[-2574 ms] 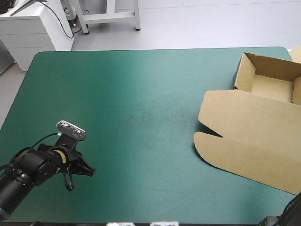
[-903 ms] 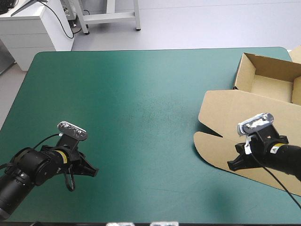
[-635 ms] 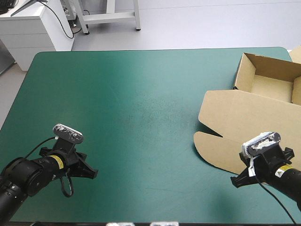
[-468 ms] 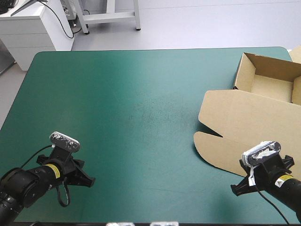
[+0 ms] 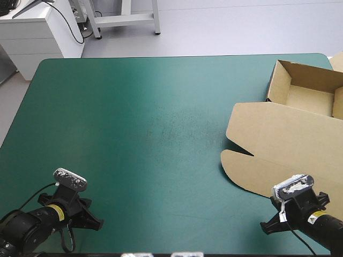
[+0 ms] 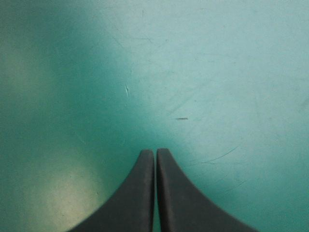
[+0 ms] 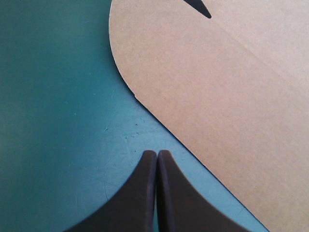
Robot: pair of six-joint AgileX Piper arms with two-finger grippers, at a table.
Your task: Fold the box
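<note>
Left gripper [image 5: 98, 225] and right gripper [image 5: 264, 227] retreated (jaws closed); box [image 5: 284, 140] partly cropped.

The box [image 5: 278, 144] is brown board, matt and faintly fibrous, with clean-cut edges and a pressed crease line. The teal-green cover [image 5: 161, 107] of the desk [image 5: 177, 58] is smooth with a dull sheen, crossed by fine pale scratches and scuffs. The left gripper [image 6: 155, 152] and right gripper [image 7: 157, 152] have black jaws, matt and smooth, plastic or rubber by look.
</note>
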